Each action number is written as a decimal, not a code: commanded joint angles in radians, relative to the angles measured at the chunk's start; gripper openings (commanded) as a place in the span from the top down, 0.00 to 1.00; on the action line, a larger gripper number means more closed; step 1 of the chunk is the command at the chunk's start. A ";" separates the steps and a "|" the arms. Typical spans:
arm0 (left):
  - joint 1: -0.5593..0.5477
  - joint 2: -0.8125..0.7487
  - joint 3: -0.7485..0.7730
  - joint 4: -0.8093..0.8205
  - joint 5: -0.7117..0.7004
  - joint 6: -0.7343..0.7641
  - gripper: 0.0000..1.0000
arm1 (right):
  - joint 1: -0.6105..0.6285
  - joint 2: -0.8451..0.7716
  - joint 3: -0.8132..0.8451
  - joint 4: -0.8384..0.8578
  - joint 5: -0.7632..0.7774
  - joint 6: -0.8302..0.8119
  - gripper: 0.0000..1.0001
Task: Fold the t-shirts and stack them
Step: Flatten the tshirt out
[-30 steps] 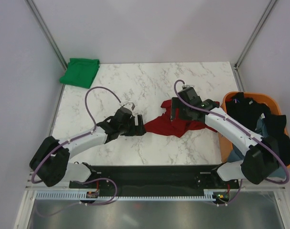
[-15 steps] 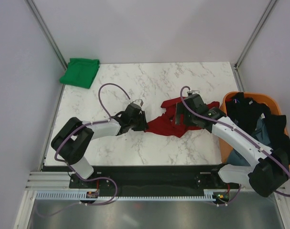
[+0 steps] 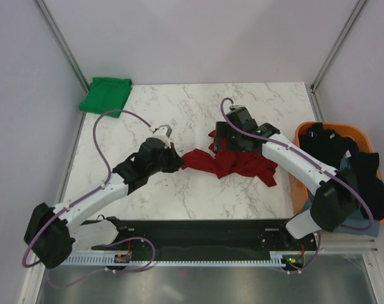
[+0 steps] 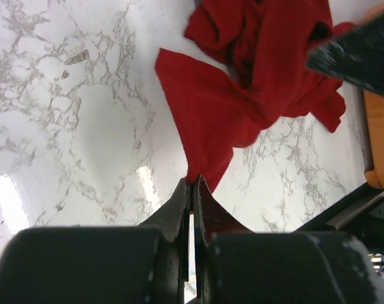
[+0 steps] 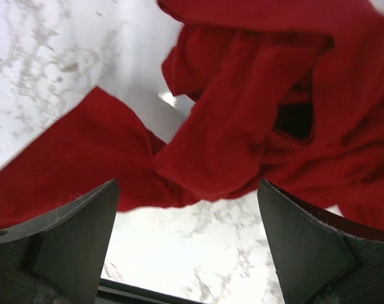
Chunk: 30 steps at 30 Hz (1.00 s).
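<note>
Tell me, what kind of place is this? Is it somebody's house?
Probably a robot test booth, not a house. A left arm and right arm are mounted at a marble-look table, plain walls on metal posts box it in, and laundry waits in an orange basket.

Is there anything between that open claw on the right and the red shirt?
Nothing visible. The right gripper hangs open directly over the crumpled red shirt, with only air between; the left gripper pinches one end of it.
</note>
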<state>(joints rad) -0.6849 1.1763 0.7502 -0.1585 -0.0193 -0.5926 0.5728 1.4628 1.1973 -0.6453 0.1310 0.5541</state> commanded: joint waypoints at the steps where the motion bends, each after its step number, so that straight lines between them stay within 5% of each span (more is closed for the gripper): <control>1: 0.001 -0.089 -0.084 -0.099 -0.031 0.040 0.98 | 0.077 0.118 0.163 0.038 -0.004 -0.006 0.02; 9: 0.002 -0.181 -0.233 -0.110 -0.027 -0.016 0.98 | 0.145 0.546 0.592 -0.123 0.287 -0.230 0.02; 18: 0.005 -0.227 -0.293 -0.102 -0.036 -0.021 0.98 | 0.151 0.836 0.886 -0.163 0.493 -0.368 0.02; 30: 0.008 -0.210 -0.361 -0.036 -0.033 -0.042 0.98 | 0.153 0.932 0.904 -0.183 0.475 -0.364 0.33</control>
<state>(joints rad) -0.6807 0.9623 0.3962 -0.2501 -0.0269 -0.6071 0.7227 2.3909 2.1078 -0.8204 0.5819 0.1959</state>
